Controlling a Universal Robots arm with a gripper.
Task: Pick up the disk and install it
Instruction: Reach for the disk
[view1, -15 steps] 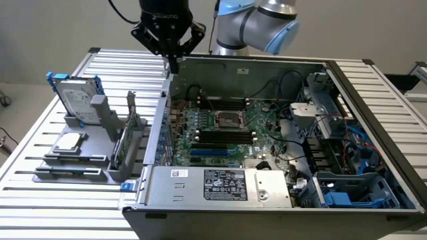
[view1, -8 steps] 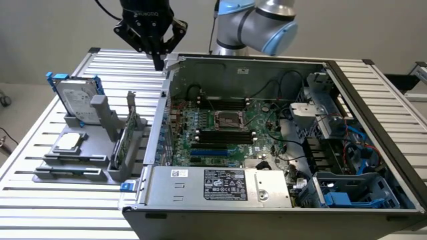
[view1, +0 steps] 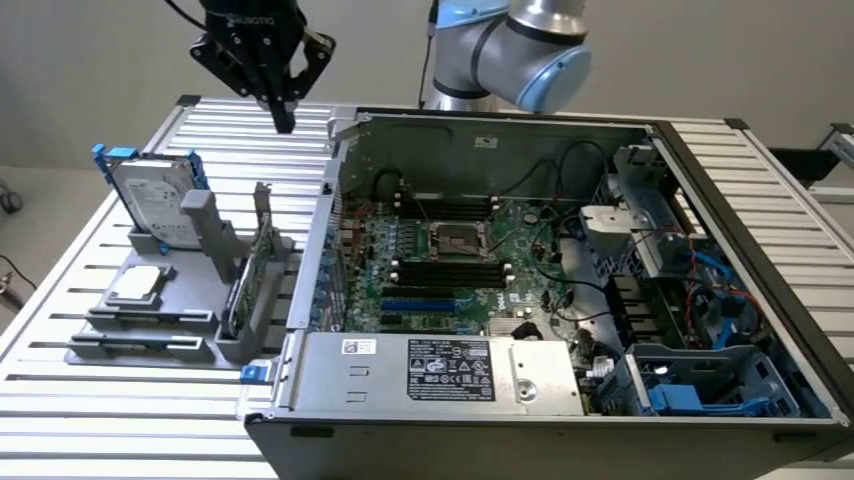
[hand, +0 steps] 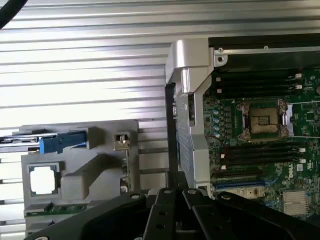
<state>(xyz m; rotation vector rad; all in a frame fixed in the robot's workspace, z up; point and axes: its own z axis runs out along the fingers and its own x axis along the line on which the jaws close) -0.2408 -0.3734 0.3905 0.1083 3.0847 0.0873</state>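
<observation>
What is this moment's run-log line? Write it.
end effector: shut, empty, clear of disk | disk: upright in grey stand, untouched | install: not done

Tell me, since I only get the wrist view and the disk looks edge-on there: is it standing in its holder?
Observer: Yes. The disk stands upright in the grey holder, with its label face showing.
Operator: And how does the claw stand to it?
Observer: The claw hangs shut and empty above the table. It is apart from the disk, higher up, and near the far corner of the computer case.
</observation>
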